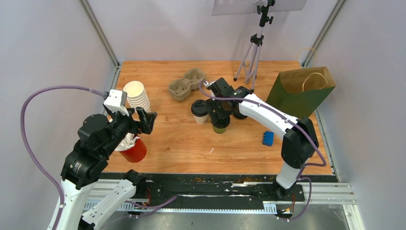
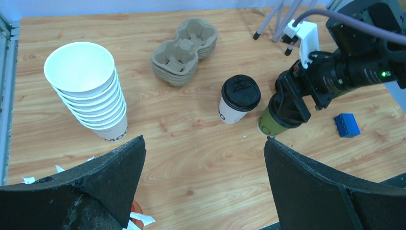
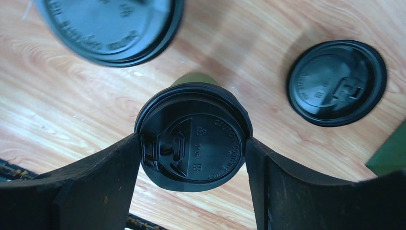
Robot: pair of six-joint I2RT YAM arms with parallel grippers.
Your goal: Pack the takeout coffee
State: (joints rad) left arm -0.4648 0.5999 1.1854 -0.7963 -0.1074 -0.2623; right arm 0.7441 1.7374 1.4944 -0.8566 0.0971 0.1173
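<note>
Right jaws first: they are straddling the olive-green cup (image 3: 194, 139) from above, part-open, with the pads (image 3: 117, 179) pressing on opposite edges of its black lid (image 3: 206, 143). From the wrist view it is looking like a grip, and the cup is already off the surface (image 1: 191, 148). Taking it at the lid rim is making sense, since that is the stiffest ring on a paper cup and the sides are not getting squeezed.

The cup is being held on the near-right side of the cardboard carrier (image 1: 186, 84). The white-sided cup (image 1: 200, 111) is standing upright between the two, just beside the olive one and not touching it. Both are lidded and close to the carrier, whose wells are lying empty and facing up, so it looks like the place they are heading for.

Well to the carrier's right, the green paper bag (image 1: 301, 88) is standing open-mouthed.

Out to the carrier's near-left, the left jaws are hanging spread wide with nothing between the fingers (image 2: 95, 191). They are sitting by the stack of lidless cups (image 1: 137, 96) and the red cup (image 1: 136, 152), apart from the coffees, leaving the right arm room.
</note>
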